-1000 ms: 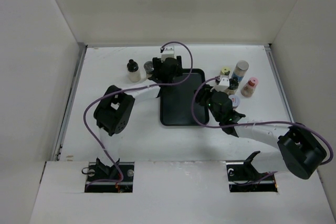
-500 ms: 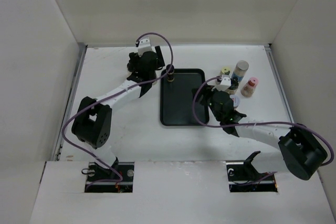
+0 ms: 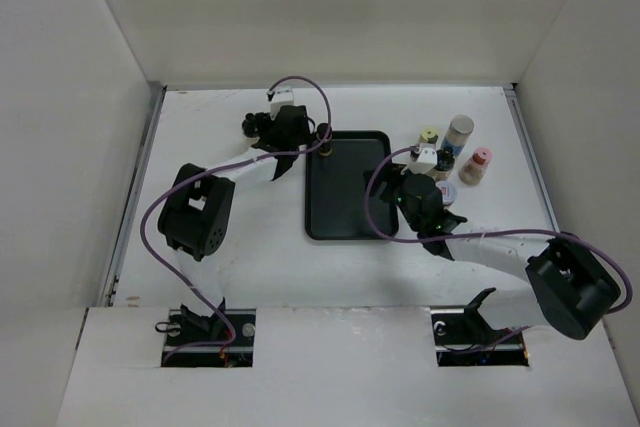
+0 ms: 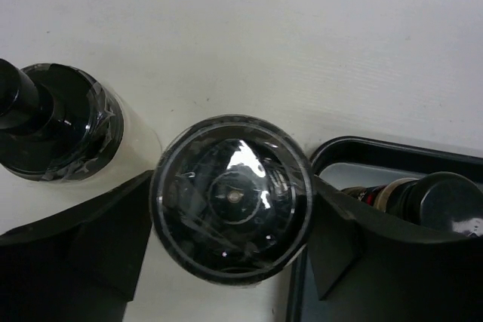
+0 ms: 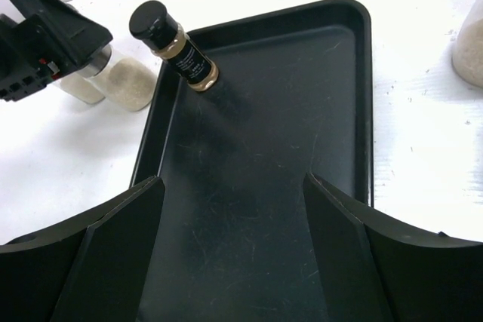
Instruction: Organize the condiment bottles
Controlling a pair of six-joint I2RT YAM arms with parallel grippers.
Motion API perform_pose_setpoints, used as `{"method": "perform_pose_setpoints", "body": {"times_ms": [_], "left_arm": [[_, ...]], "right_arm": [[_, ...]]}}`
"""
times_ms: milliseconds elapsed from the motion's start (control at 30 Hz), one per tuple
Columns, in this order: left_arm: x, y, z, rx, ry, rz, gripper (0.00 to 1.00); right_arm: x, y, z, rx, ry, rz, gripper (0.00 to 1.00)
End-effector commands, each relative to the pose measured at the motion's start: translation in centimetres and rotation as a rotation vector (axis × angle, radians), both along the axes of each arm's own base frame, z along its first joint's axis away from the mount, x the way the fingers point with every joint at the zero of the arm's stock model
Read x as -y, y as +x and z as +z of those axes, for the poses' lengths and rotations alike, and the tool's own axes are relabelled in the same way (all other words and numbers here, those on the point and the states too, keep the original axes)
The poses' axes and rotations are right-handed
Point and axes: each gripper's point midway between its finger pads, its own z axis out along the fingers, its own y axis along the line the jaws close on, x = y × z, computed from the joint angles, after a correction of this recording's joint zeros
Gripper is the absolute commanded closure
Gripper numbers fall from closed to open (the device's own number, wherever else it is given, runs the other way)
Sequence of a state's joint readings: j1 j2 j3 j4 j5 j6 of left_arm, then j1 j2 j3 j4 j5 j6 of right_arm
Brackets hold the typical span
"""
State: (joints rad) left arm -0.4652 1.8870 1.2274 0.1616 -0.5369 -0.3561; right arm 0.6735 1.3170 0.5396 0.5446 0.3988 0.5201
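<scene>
My left gripper (image 3: pixel 285 129) is at the table's far left, its fingers pressed on both sides of a black-lidded jar (image 4: pixel 232 200). Beside that jar stands a white bottle with a black cap (image 4: pixel 53 122). A brown bottle with a black cap (image 3: pixel 325 140) stands in the far left corner of the black tray (image 3: pixel 345 215), also visible in the right wrist view as the brown bottle (image 5: pixel 172 44). My right gripper (image 5: pixel 234 186) hangs open over the tray's near part with nothing between its fingers. More condiment bottles stand right of the tray: yellow-capped (image 3: pixel 429 136), silver-capped (image 3: pixel 460 132) and pink-capped (image 3: pixel 478 164).
A blue-rimmed white jar (image 3: pixel 447 192) sits close to my right wrist. White walls box in the table on three sides. Purple cables loop over both arms. A pale jar (image 5: pixel 472 50) shows at the right edge of the right wrist view.
My left gripper moved from the tray's far left corner, leaving the brown bottle there, to the black-lidded jar and closed on it. My right gripper opened, staying in place.
</scene>
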Motion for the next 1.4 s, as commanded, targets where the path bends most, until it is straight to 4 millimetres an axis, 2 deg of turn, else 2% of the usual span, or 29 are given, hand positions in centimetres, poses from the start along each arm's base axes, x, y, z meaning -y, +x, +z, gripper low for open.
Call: {"method": "perform_pose_setpoints", "body": {"times_ms": [0,200,233,467,567,700,833,933,1000,1133,1367], "left_arm": [[0.4,1.8,3.8,0.095,-0.061,0.007,0.32],[-0.5,1.3,4.6,0.127,-0.049,0.037,0.57],[-0.3,1.1,5.2,0.140,-0.053,0.035,0.60],[0.2,-2.6,10.1,0.240,-0.072,0.014,0.66],[0.7,-4.7,10.8,0.254,-0.077,-0.011,0.67],[1.9,-6.5,11.0,0.253,-0.096,-0.055,0.67],[5.9,-7.5,11.2,0.252,-0.118,-0.144,0.67],[9.0,-7.1,11.2,0.246,-0.131,-0.203,0.67],[10.4,-7.0,11.1,0.246,-0.138,-0.227,0.67],[11.6,-6.0,9.8,0.228,-0.127,-0.237,0.66],[12.5,-5.5,7.0,0.202,-0.111,-0.242,0.65]], "right_arm": [[-0.7,0.6,2.0,0.052,0.038,0.014,0.19],[-0.8,0.6,2.1,0.055,0.038,0.020,0.19],[-0.9,0.5,2.1,0.054,0.040,0.023,0.19],[-0.8,0.4,2.3,0.059,0.049,0.022,0.19],[-0.8,0.4,2.1,0.055,0.048,0.024,0.19],[-0.7,0.4,2.2,0.058,0.052,0.022,0.19],[-0.4,0.2,2.6,0.068,0.061,0.011,0.20],[0.4,0.3,2.7,0.082,0.070,-0.012,0.20],[0.6,0.4,2.9,0.083,0.077,-0.019,0.20],[1.0,0.3,3.1,0.090,0.085,-0.029,0.20],[1.2,0.4,3.1,0.087,0.096,-0.032,0.20]]}}
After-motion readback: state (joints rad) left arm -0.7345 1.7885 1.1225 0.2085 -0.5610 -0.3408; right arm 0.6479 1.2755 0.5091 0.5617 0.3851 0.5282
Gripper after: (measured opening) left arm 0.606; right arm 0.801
